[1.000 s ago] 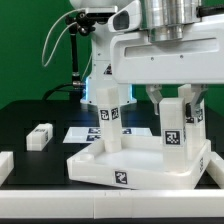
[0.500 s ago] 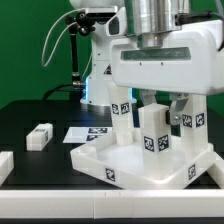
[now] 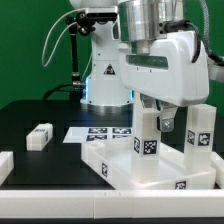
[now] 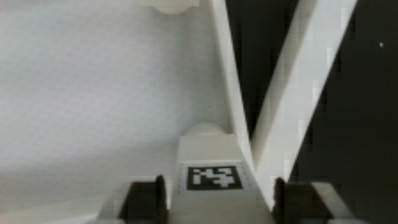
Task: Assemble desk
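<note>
Tool (image 4: 215, 200) clenched on an upright leg (image 3: 147, 140), one finger (image 4: 148, 203) either side of the tagged end, as the wrist view shows. Leg standing in the panel (image 3: 120, 172), which sits on the black counter (image 3: 30, 115) toward the exterior view's right, turned corner-on. Second leg (image 3: 199, 133) upright at the far right of the panel. One loose leg apart on the counter, near the exterior view's left. Probably light, rigid plastic, smooth and a little slippery; unlikely to crush, likely to skid or twist under side load. Best held across a leg's flat opposite faces near the top, squarely, not on corners.
</note>
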You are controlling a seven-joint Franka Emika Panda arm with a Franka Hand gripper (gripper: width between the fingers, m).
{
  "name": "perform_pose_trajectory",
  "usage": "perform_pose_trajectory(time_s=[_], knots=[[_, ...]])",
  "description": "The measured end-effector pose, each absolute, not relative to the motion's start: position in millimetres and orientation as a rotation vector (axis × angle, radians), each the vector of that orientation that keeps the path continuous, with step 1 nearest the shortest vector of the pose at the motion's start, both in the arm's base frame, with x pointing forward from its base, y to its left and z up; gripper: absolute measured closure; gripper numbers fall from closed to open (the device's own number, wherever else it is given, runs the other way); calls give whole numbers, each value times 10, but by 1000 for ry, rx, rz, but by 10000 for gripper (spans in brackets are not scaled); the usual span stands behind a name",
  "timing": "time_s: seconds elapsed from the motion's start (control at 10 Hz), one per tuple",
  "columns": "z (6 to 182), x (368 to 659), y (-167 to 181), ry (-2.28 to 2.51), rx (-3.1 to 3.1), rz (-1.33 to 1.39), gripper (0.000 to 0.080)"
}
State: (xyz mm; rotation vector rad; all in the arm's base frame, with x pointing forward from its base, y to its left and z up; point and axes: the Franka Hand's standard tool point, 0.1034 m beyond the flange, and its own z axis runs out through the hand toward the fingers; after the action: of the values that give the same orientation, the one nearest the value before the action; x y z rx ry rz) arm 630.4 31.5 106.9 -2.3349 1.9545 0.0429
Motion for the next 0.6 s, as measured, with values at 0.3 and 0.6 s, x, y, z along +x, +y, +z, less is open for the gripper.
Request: perform_pose_trajectory(time_s=[0.3,0.6], knots=[[1056,6459,308,2320,-2000,65,509],[1047,6458,281,2517,-1715,72,509]])
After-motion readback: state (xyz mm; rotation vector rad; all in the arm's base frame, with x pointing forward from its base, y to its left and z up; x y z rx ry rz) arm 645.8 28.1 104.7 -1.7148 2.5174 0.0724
